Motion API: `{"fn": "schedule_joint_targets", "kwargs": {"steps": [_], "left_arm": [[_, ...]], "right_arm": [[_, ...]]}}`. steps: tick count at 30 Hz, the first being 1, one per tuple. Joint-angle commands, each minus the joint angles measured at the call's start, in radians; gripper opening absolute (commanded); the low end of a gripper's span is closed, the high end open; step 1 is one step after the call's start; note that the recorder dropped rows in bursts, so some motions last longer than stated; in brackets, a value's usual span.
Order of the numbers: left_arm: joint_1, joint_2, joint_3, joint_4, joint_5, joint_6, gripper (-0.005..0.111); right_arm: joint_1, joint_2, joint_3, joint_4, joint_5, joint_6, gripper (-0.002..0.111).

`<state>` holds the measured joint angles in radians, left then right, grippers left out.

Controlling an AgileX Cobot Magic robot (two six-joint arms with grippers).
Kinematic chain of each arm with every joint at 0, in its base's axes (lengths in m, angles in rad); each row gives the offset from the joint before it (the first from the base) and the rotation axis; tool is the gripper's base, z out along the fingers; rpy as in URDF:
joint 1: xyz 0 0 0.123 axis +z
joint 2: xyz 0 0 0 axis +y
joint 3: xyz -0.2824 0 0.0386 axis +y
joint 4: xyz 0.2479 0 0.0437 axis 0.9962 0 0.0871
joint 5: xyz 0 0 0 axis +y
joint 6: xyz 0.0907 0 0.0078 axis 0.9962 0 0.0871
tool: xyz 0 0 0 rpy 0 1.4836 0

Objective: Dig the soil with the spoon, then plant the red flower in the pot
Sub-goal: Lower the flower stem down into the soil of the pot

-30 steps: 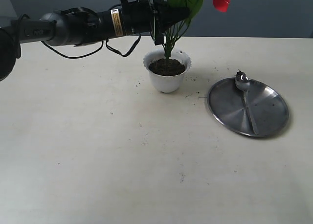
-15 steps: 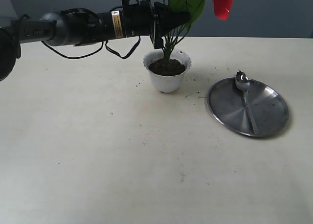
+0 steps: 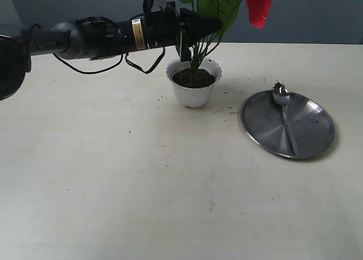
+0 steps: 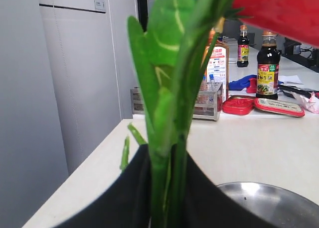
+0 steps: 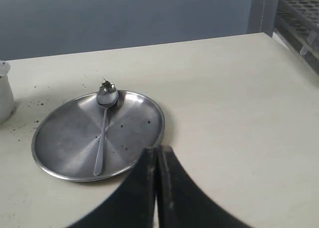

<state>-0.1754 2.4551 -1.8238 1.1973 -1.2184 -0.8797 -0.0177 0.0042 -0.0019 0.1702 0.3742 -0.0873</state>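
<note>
Holding the red flower (image 3: 217,1) by its stems, my left gripper (image 3: 207,24) is clamped just above the pot (image 3: 193,94), with the stems standing in the soil (image 3: 193,77). Releasing could let the top-heavy plant lean over, and tugging sideways could tip the pot. My right gripper (image 5: 157,153) is closed and empty.

Plate (image 3: 315,126) is shiny brushed metal, and the spoon (image 3: 287,124) has the same mirror-ish steel look. Pot (image 3: 193,94) looks like smooth white plastic, soil (image 3: 193,77) is dark, crumbly, matt. Flower (image 3: 258,4) has a glossy red bloom and kinda waxy leaves. Table (image 3: 142,186) is plain matt cream.
</note>
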Motion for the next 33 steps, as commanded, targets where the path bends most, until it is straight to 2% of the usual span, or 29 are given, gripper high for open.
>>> {"fn": "schedule_joint_targets", "kwargs": {"steps": [1,9,22,33], "left_arm": [[-0.006,0.023,-0.002,-0.008,-0.003,-0.001,0.0],[-0.006,0.058,-0.002,-0.008,-0.003,-0.008,0.0],[0.043,0.058,-0.002,0.034,-0.003,-0.021,0.0],[0.043,0.058,-0.002,0.097,-0.003,-0.063,0.0]], "right_arm": [[-0.004,-0.004,0.002,0.002,-0.012,-0.003,0.0],[-0.004,-0.004,0.002,0.002,-0.012,-0.003,0.0],[-0.004,-0.004,0.002,0.002,-0.009,-0.003,0.0],[-0.004,-0.004,0.002,0.002,-0.009,-0.003,0.0]]}}
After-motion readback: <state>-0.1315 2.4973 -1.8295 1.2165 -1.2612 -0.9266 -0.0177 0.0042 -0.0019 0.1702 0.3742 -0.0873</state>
